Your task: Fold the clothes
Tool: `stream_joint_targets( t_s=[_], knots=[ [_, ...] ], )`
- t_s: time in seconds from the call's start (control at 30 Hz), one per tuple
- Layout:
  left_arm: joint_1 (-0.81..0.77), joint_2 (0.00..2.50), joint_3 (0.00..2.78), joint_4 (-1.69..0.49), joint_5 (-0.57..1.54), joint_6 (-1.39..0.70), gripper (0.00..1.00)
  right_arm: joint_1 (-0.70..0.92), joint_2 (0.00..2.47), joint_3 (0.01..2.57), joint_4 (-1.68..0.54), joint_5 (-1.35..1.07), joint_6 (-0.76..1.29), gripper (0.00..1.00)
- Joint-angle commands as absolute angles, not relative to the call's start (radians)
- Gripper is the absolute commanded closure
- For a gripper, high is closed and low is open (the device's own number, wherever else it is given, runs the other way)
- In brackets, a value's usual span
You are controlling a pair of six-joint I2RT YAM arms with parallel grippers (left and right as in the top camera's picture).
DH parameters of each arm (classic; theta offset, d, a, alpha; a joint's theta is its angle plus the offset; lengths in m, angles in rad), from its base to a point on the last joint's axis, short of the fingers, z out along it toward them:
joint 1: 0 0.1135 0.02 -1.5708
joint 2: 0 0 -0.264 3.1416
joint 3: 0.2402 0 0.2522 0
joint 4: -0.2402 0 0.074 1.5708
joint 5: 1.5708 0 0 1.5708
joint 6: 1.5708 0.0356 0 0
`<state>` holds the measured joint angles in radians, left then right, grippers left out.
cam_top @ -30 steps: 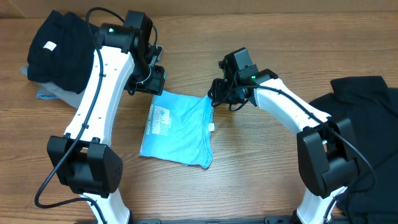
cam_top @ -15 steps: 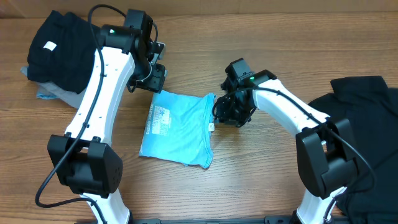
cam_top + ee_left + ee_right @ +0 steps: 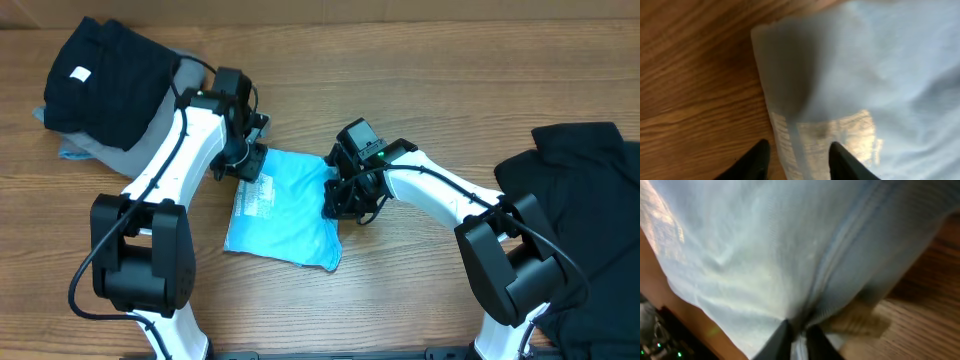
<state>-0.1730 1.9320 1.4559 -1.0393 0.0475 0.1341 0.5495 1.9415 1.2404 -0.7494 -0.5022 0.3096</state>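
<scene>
Centrally, the blue T-shirt (image 3: 285, 215) is pinched by the right fingers (image 3: 777, 342). Its edge is straddled by spread left fingers (image 3: 757, 159).

A wooden table (image 3: 400, 300) with warm brown grain running left to right fills the view, evenly lit, with a paler tan strip (image 3: 450, 10) along its far edge.

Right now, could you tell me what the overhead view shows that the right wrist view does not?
Only overhead: most of both arms, and black garments at left and right. Only the right wrist: the right gripper up close, its fingertips pinched shut on a seam fold. Both: part of the left gripper, and the blue shirt lying on the wooden table.
</scene>
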Motion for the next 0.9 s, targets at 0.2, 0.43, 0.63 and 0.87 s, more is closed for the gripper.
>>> stream_joint_targets(
  t_s=[0.2,0.43,0.63,0.87],
  knots=[
    [-0.091,1.926,1.353,-0.952,0.034,0.087,0.72,0.474,1.892,1.264,-0.942,-0.439,0.300,0.96],
    [-0.045,1.926,1.356,-0.941,0.181,0.067,0.73,0.470,1.892,1.264,-0.949,-0.437,0.283,0.74],
    [-0.047,1.926,1.359,-0.918,0.574,0.201,0.57,0.469,1.892,1.264,-0.921,-0.417,0.284,0.92],
    [-0.067,1.926,1.353,-0.848,0.484,0.210,0.54,0.470,1.893,1.264,-0.917,-0.419,0.287,0.96]
  ],
)
